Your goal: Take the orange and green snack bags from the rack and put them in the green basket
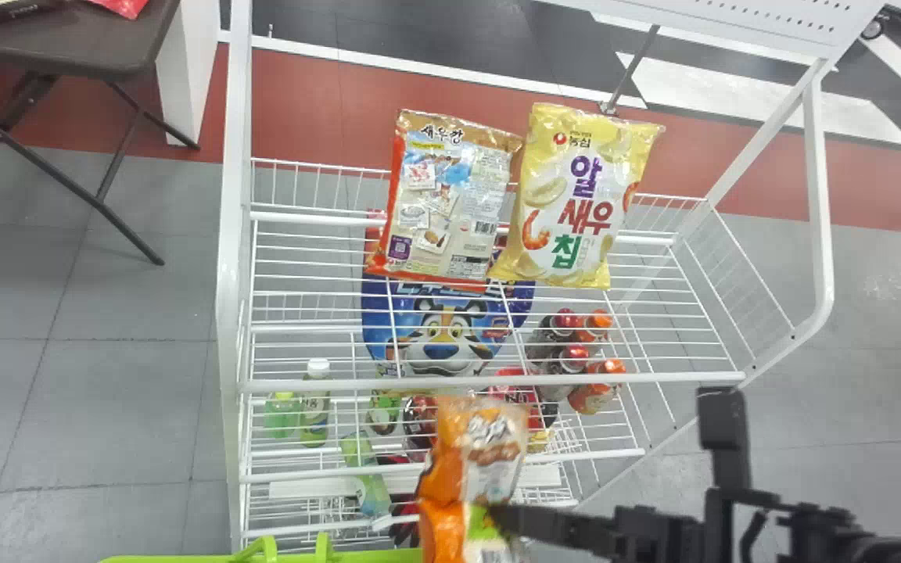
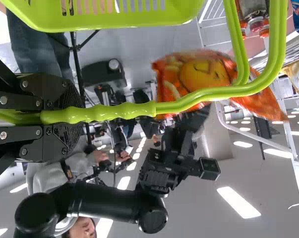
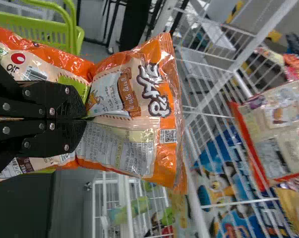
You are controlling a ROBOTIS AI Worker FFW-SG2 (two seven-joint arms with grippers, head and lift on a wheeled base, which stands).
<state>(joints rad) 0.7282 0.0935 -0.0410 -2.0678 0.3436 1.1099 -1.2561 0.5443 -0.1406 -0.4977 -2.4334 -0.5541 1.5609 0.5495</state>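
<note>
Right pincer, at six o'clock in the head view, pinches the bag; left pincer clasps the handle of the basket, at seven o'clock.

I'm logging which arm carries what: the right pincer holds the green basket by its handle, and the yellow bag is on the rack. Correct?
Wrong arm: the left wrist view shows the left pincer holding the green basket. The yellow bag is on the rack.
</note>
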